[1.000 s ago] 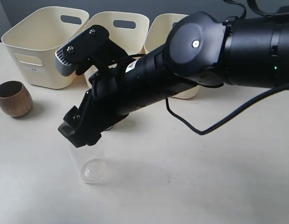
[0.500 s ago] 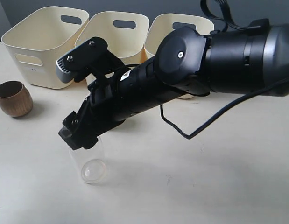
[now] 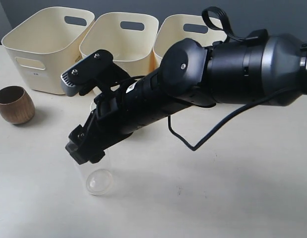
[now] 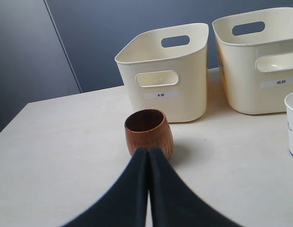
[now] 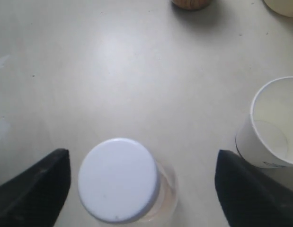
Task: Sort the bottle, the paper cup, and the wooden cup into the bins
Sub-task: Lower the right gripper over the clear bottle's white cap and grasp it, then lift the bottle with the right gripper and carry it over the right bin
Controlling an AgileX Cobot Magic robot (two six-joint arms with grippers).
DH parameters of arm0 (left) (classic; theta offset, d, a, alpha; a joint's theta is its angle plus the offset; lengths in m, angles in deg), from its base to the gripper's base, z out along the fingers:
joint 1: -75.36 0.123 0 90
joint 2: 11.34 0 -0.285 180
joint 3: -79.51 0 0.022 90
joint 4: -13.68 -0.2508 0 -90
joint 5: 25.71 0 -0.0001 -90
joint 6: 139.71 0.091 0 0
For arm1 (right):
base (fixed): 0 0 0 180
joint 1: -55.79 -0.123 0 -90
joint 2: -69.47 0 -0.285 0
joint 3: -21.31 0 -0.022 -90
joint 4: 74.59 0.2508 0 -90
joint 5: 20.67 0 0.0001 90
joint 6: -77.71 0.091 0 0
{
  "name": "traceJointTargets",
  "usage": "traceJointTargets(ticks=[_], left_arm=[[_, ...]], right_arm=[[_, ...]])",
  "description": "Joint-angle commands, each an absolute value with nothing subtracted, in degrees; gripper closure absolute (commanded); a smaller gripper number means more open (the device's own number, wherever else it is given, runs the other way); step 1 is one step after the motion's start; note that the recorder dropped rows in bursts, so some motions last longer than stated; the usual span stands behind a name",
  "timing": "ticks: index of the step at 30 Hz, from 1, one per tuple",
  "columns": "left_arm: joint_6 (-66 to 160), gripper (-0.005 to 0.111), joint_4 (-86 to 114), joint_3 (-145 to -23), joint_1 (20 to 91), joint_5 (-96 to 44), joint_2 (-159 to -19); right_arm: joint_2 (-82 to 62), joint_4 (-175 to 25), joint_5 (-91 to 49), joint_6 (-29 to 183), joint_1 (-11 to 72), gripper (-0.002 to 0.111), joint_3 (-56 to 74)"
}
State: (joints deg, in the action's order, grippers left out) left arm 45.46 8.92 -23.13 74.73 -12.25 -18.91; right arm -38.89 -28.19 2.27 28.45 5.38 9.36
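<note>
The clear bottle [image 3: 97,177] stands upright on the table, its white cap [image 5: 119,179] facing the right wrist camera. My right gripper [image 3: 86,149] hovers open just above it, one finger [image 5: 35,189] on each side of the cap, not touching. The white paper cup [image 5: 273,124] stands close beside the bottle, mostly hidden behind the arm in the exterior view. At the far left sits the brown wooden cup [image 3: 14,104]. My left gripper [image 4: 148,152] is shut and empty, pointing at the wooden cup [image 4: 149,133]; it is outside the exterior view.
Three cream bins line the back: left [image 3: 41,74], middle [image 3: 136,44] and right [image 3: 168,32]. The left wrist view shows two of them [image 4: 167,80] [image 4: 253,71] with labels. The black right arm [image 3: 217,74] spans the table, a cable hanging below it.
The right arm's elbow has swung left and settled slightly lower, while its gripper stays over the bottle. Bottle and wooden cup have not moved.
</note>
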Motion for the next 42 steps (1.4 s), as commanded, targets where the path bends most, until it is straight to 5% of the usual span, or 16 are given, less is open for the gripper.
traceJointTargets(ticks=[1, 5, 9, 13, 29, 42], left_arm=[[45.4, 0.107, 9.2, -23.3, 74.5, -12.4, -19.1], [45.4, 0.107, 9.2, -23.3, 74.5, -12.4, -19.1], [45.4, 0.107, 9.2, -23.3, 74.5, -12.4, -19.1], [45.4, 0.107, 9.2, -23.3, 74.5, -12.4, -19.1], [45.4, 0.107, 9.2, -23.3, 74.5, -12.4, -19.1], [45.4, 0.107, 9.2, -23.3, 74.5, -12.4, -19.1]], right_arm=[[-38.9, -28.0, 2.0, 28.1, 5.3, 0.030, 9.6], [-38.9, -28.0, 2.2, 28.1, 5.3, 0.037, 9.6], [-38.9, -28.0, 3.0, 27.1, 5.3, 0.059, 9.6], [-38.9, -28.0, 3.4, 26.8, 5.3, 0.108, 9.6], [-24.2, -32.3, 2.5, 24.3, 5.5, 0.109, 9.6], [-11.8, -84.3, -1.2, 76.2, 15.4, 0.109, 9.6]])
